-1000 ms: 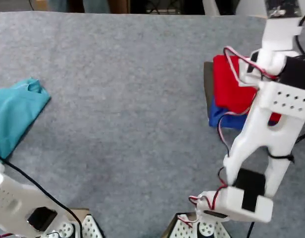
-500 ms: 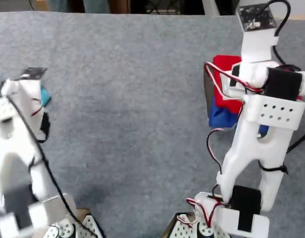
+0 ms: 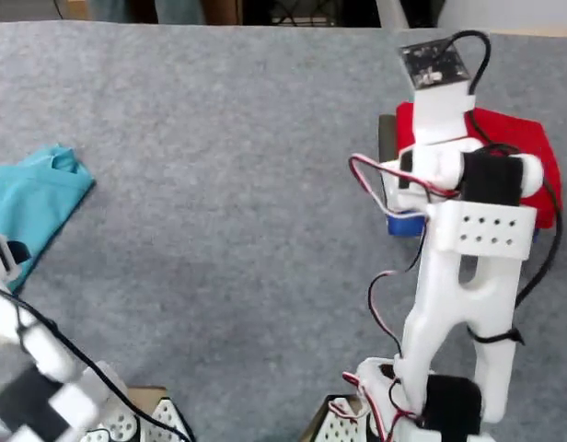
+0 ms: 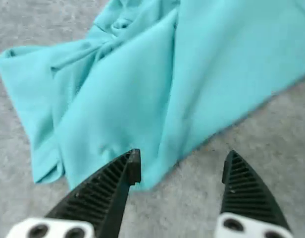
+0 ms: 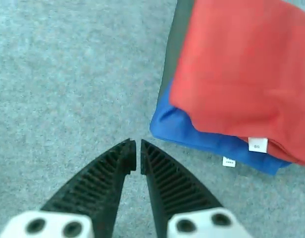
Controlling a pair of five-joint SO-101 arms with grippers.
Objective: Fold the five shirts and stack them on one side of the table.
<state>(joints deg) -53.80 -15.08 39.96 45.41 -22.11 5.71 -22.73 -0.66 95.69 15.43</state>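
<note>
A crumpled teal shirt [image 3: 26,207] lies at the table's left edge; close up, the teal shirt [image 4: 167,84] spreads just beyond my open left gripper [image 4: 182,163], whose fingers hover over its near edge. On the right, a stack of folded shirts has a red shirt [image 3: 504,147] on top, a blue shirt [image 3: 405,223] beneath it and a dark one under that. The red shirt [image 5: 246,69] and blue shirt [image 5: 192,131] sit just past my right gripper [image 5: 138,146], which is shut and empty over bare carpet beside the stack. The right arm [image 3: 463,249] hides much of the stack from above.
Grey carpet-like cloth [image 3: 228,184] covers the table, with wide bare room in the middle. The arms' bases [image 3: 357,419] stand at the near edge. The left arm [image 3: 26,387] sits low at the near left corner.
The right arm has swung left and pulled back from the stack, uncovering the red shirt. The left arm rose over the teal shirt, then dropped back toward the near left corner.
</note>
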